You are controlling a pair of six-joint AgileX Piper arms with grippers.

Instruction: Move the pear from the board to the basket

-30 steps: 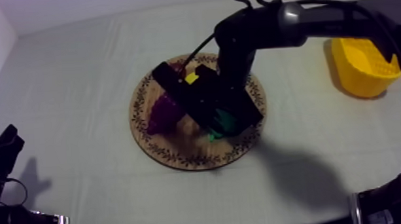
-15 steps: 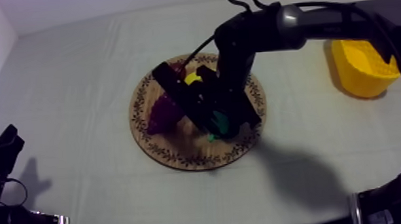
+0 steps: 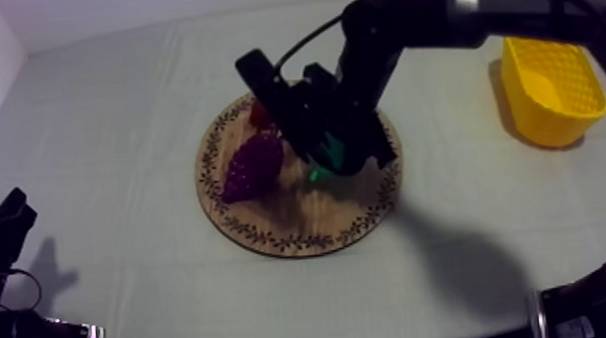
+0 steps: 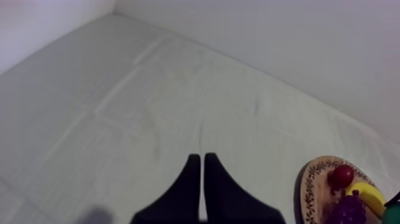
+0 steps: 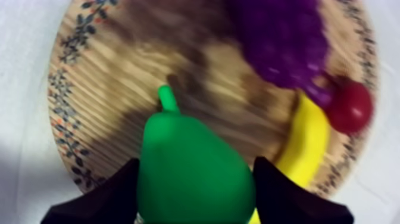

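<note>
My right hand (image 5: 195,189) is pinching the pear (image 5: 184,155) across its fat lower half, one black finger on each side, stem pointing away from the wrist. The pear hangs over the wooden board (image 3: 270,227), towards the basket side of it. In the top view it looks clear of the wood, though I can't be certain of the gap. The grapes (image 3: 252,166), the small red fruit (image 3: 260,112) and the banana (image 5: 306,143) lie on the board beyond it, none touching the pear. My left hand (image 4: 202,179) sits idle low at its own side of the desk (image 3: 116,111), fingers pressed together.

I judge the pick done and the carry next, and the yellow basket (image 3: 522,110) stands well apart, far over on my right.

My main worry is the grip. The pear is smooth and rounded, and held at its widest bulge. A quick swing could make it swivel between the fingers or squirt out and roll across the desk. The second worry is the basket wall. If I come in too low, the pear or a finger could catch the rim and shove or tip the light basket. If I let go from too high, the pear may bounce back out.
</note>
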